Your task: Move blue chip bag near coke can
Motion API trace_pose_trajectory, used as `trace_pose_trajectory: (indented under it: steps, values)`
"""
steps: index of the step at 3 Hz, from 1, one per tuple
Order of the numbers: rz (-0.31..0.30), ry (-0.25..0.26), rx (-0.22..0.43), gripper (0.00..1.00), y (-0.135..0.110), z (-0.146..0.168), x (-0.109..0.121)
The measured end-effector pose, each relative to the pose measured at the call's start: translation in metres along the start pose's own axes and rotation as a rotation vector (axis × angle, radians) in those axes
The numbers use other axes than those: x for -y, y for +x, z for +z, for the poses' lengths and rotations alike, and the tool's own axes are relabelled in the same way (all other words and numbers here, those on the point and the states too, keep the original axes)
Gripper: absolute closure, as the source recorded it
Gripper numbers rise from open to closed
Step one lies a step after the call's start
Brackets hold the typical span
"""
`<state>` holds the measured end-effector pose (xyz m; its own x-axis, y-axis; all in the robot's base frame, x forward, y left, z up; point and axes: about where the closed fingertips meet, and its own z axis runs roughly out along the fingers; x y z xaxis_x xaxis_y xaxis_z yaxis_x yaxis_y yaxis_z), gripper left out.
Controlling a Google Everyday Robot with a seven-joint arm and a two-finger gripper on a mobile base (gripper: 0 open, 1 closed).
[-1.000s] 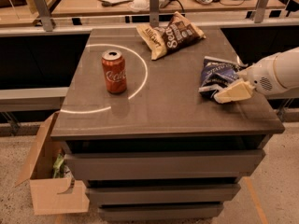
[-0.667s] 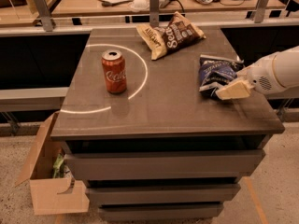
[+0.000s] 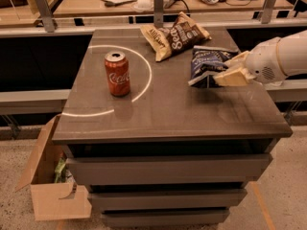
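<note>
The blue chip bag [image 3: 207, 63], crumpled navy foil with white markings, is at the right of the grey table top [image 3: 168, 109]. My gripper [image 3: 229, 74], cream-coloured fingers on a white arm coming in from the right edge, is shut on the bag's right side, and the bag's right end looks raised. The coke can [image 3: 117, 74], red with white script and a silver top, stands upright at the left of the table inside a white arc, well apart from the bag.
A brown and tan chip bag [image 3: 175, 36] lies at the table's back, just behind the blue bag. An open cardboard box [image 3: 48, 181] sits on the floor at the lower left. Drawers front the table below. A rail and a cluttered desk lie behind.
My gripper and the blue chip bag have moved left and a little toward the back of the table, closer to the brown bag. The can has not moved.
</note>
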<state>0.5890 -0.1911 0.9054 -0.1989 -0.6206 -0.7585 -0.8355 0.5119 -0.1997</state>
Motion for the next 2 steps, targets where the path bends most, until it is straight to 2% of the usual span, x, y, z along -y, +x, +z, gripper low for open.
trace_pose_trajectory:
  steps: [2]
  values:
    - [-0.15,-0.143,0.106,1.0,-0.044,0.008,-0.029]
